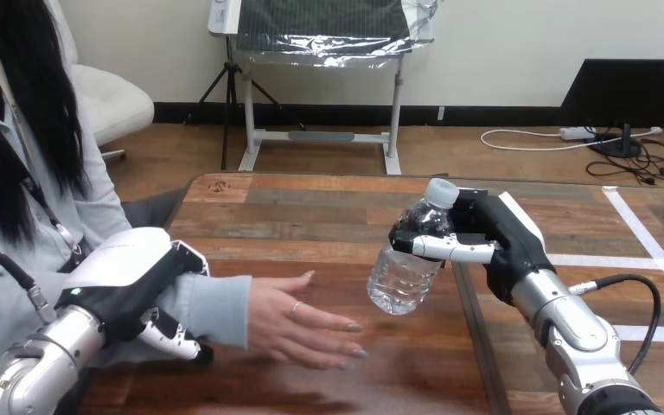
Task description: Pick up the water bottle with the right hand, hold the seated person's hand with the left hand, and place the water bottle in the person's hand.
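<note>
- Right side first: the black-and-white fingers (450, 249) are wrapped round the upper half of a clear plastic water bottle (402, 275), just below its white screw cap (440, 191). We'd call that a proper hold.
- Behind them, the right hand (497, 233) sits above the right part of the wooden table (311, 207). Its silver forearm (571, 333) runs off toward the bottom right corner.
- The bottle hangs clear of the tabletop and leans a bit, cap up and to the right, base down and to the left.
- Left side: the fingers (171, 335) curl under the person's wrist, which is covered by a light blue sleeve (220, 307). The left hand (130, 268) lies over the top, so it's closed round that wrist.
- The person's hand (294, 320) sticks out to the right of that hold, fingers stretched out low over the wood. We can't tell if it touches the table.
- The bottle's base is near the person's fingertips, up and to their right, with a gap between them.
- 3 white tape lines (648, 246) cross the table's far right.
</note>
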Tool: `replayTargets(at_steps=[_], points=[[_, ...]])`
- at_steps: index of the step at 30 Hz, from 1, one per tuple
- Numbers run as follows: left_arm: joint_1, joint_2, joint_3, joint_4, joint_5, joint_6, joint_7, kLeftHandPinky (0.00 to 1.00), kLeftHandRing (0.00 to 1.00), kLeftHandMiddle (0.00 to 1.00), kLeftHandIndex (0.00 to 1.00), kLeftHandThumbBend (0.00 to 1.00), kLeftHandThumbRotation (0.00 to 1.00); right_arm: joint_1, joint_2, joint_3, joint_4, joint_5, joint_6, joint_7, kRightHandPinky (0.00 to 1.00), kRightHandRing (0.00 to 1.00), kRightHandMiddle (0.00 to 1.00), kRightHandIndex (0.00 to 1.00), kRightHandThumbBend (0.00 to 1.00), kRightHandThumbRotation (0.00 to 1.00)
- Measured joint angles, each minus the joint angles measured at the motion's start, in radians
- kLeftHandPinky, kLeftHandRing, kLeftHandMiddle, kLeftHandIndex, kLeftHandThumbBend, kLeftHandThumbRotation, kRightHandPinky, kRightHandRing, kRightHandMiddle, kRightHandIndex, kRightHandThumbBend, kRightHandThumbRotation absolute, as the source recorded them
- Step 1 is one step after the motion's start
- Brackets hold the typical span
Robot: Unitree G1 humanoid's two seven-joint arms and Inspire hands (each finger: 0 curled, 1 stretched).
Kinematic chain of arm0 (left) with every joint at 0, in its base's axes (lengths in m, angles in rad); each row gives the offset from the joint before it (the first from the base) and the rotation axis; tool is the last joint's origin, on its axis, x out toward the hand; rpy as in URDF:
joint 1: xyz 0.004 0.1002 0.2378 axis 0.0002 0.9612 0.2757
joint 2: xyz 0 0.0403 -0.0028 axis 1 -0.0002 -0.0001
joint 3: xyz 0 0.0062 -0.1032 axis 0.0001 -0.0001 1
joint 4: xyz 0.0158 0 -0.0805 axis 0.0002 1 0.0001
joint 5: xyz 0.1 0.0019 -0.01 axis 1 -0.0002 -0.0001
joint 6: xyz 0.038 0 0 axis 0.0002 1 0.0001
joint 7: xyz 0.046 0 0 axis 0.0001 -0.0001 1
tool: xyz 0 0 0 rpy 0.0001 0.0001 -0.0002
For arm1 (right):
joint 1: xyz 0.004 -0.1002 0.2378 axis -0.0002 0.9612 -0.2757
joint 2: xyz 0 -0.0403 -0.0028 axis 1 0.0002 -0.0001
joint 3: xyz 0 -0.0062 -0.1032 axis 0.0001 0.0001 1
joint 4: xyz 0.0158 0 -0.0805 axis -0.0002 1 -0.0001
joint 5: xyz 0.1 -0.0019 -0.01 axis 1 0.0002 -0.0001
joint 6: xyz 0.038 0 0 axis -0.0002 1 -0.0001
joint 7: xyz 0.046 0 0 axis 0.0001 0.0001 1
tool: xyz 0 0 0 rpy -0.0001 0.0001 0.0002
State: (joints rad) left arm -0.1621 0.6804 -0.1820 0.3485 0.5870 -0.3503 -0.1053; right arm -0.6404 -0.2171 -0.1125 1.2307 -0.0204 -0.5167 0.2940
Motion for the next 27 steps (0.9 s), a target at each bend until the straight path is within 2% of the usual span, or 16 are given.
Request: replayTargets(at_steps=[11,27], points=[[0.000,0.000,0.000,-0.029,-0.005,0.000,-0.001,0.22,0.28,0.35,0.37,0.85,0.00,-0.007,0.020,0.004,0.000,-0.021,0.000,-0.012,0.21,0.25,0.36,0.43,0.83,0.00],[-0.005,-0.002,0.000,-0.048,-0.011,0.000,-0.002,0.23,0.29,0.36,0.37,0.86,0.00,-0.019,0.068,0.032,0.000,-0.035,0.000,-0.016,0.21,0.25,0.37,0.42,0.85,0.00]])
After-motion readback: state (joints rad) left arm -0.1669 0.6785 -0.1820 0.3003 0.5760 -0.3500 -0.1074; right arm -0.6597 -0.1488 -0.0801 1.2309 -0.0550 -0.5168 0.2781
